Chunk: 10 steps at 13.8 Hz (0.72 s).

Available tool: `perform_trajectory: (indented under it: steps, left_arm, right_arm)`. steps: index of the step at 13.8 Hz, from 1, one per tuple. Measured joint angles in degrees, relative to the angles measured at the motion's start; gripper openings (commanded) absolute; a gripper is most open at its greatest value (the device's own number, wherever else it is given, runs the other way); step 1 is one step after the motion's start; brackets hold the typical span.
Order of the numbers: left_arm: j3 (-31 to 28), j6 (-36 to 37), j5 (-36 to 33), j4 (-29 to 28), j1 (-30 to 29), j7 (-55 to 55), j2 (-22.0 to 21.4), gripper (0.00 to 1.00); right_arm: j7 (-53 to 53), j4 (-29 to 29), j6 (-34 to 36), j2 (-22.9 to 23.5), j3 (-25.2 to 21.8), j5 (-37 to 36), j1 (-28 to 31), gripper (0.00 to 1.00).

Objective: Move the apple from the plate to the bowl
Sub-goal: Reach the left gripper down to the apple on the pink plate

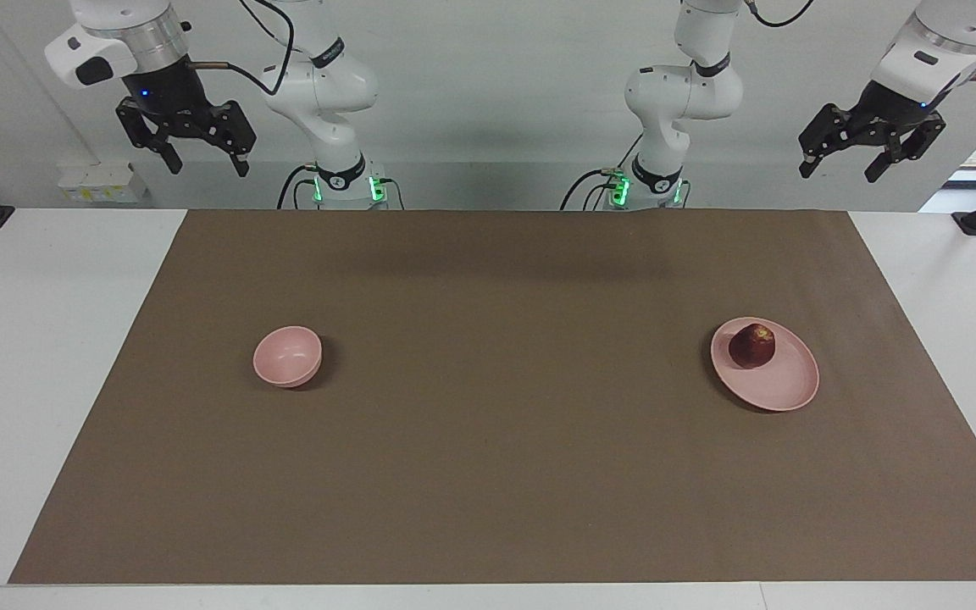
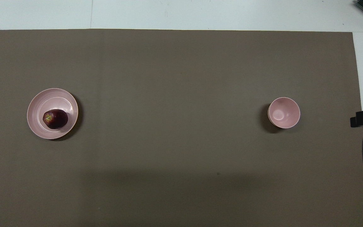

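One apple (image 1: 752, 345) (plated) — one bowl (image 1: 287, 356)

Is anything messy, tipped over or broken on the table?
Nothing stands out. The apple sits whole on the plate, toward the left arm's end of the table. The bowl stands upright and empty toward the right arm's end. Nothing is spilled on the brown mat.
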<state>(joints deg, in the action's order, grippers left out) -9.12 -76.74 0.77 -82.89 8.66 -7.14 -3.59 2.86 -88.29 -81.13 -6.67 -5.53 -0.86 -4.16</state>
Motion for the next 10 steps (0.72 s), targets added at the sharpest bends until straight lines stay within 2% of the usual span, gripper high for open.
perform_trajectory:
  steps: [10]
  left_arm:
    - [-0.4, 0.0, 0.0, 0.0, -0.1, 0.3, 0.0, 1.0]
  right_arm:
    - [0.0, 0.0, -0.3, -0.2, -0.4, 0.0, 0.2, 1.0]
